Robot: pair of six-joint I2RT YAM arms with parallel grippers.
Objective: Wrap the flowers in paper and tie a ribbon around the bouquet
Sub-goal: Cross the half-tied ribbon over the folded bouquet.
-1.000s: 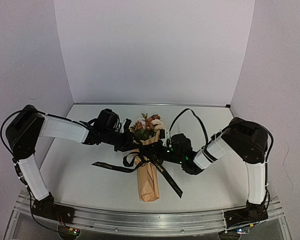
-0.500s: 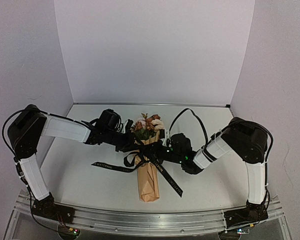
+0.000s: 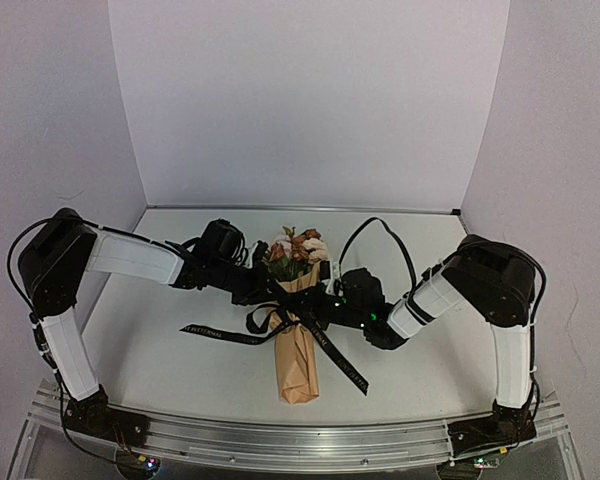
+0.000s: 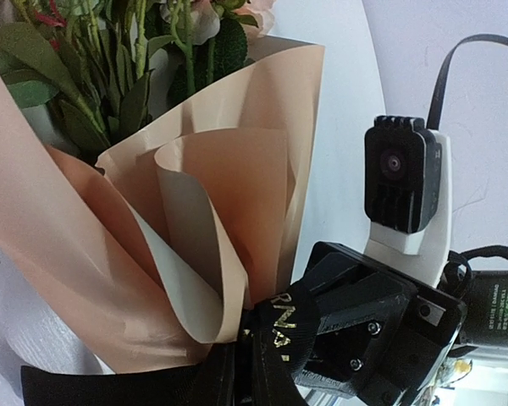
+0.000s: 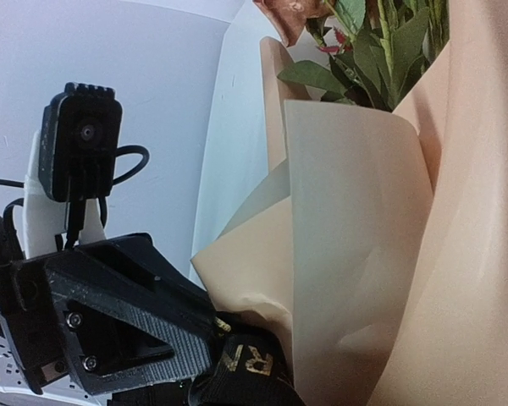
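White table [image 3: 150, 350], pale walls [image 3: 310, 100]. The bouquet [image 3: 298, 360] lies already wrapped between your claws. The ribbon [image 3: 220, 331] crosses its neck, and the knot looks unfinished. Your right claw [image 3: 318, 304] is pinched shut on the ribbon. The grip of your left claw [image 3: 270, 293], just opposite, cannot be read.

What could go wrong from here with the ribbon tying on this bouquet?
The ribbon tails lie loose on the table; a pull by the left gripper or right gripper, both crowded at the neck, might slacken the tie. The paper flares in loose folds there, so squeezing may crease it.
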